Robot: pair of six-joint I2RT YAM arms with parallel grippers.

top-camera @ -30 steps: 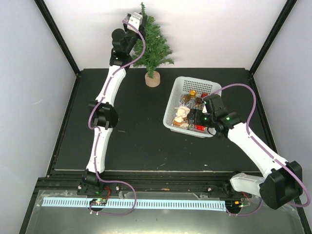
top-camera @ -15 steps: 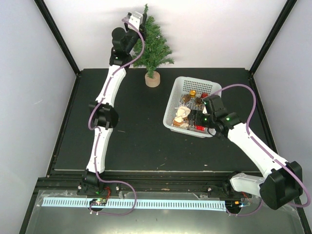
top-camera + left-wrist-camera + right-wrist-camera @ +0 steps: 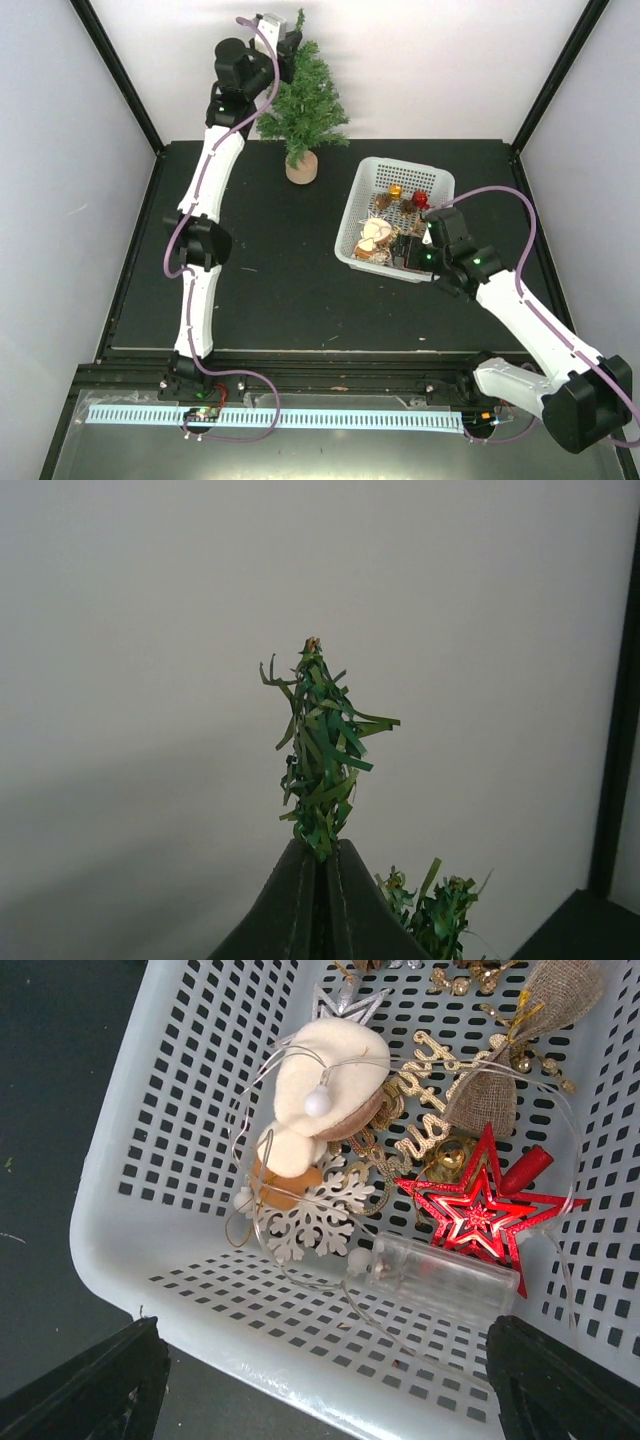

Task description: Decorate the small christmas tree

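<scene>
Two arms: left tool (image 3: 320,848) reaches far, clamped on the small christmas tree (image 3: 306,100); right tool (image 3: 325,1380) splayed above basket (image 3: 150,1195).

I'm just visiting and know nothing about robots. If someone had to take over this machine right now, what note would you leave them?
Left gripper: shut on the tip of the small dark green bristly christmas tree, which stands at the far side of the black table.
Right gripper: open, empty, above the white perforated plastic basket.
In the basket: red star, white snowflake, other ornaments.
Done: nothing yet; no ornament shows on the tree.
Left: pick ornaments and hang them.
</scene>
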